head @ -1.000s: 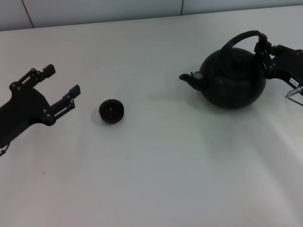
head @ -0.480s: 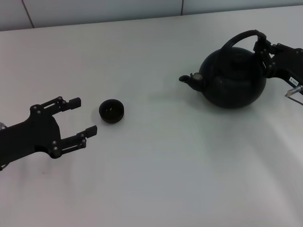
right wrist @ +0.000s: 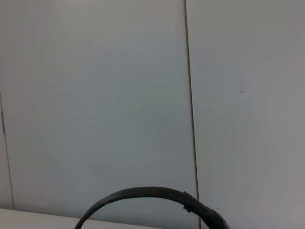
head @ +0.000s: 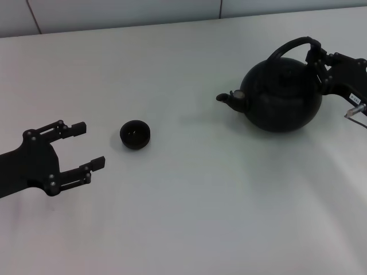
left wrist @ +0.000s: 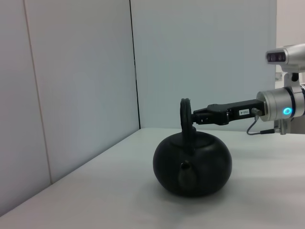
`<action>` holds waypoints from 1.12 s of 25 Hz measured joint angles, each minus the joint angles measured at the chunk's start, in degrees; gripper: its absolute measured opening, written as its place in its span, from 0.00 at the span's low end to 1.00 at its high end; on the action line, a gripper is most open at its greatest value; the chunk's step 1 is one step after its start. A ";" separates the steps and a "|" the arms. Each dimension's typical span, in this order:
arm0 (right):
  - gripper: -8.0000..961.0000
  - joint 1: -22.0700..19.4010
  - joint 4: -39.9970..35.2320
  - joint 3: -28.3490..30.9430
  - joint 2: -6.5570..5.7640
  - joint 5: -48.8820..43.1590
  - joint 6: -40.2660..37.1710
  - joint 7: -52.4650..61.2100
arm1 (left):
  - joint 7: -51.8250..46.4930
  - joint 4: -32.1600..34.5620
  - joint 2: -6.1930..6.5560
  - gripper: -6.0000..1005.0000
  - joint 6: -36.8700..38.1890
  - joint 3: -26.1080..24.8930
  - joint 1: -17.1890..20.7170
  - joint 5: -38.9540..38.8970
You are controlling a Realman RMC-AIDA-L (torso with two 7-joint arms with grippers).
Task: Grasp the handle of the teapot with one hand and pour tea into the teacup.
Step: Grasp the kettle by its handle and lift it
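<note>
The black teapot (head: pixel 281 97) stands on the white table (head: pixel 189 195) at the right, its spout pointing left toward the teacup (head: pixel 135 134). My right gripper (head: pixel 316 57) comes in from the right edge and is shut on the right end of the arched handle (head: pixel 287 47). In the left wrist view the teapot (left wrist: pixel 193 164) faces the camera, with the right gripper (left wrist: pixel 194 114) against the handle (left wrist: pixel 185 112). The right wrist view shows only the handle's arc (right wrist: pixel 143 193). My left gripper (head: pixel 90 144) is open, a short way left of the teacup, with nothing between its fingers.
Pale wall panels (head: pixel 114 11) run along the table's far edge. A thin cable (head: pixel 356 112) hangs off the right arm near the right border.
The left gripper swung from the far left toward the front, then drew back a little to the left, still open. The teapot's spout has dipped very slightly; the right gripper has stayed on the handle.
</note>
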 joint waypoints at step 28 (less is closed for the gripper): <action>0.12 4.08 -0.45 -0.19 -0.05 -0.45 -2.48 0.00 | 0.19 0.61 -0.07 0.75 -0.36 0.20 0.56 0.16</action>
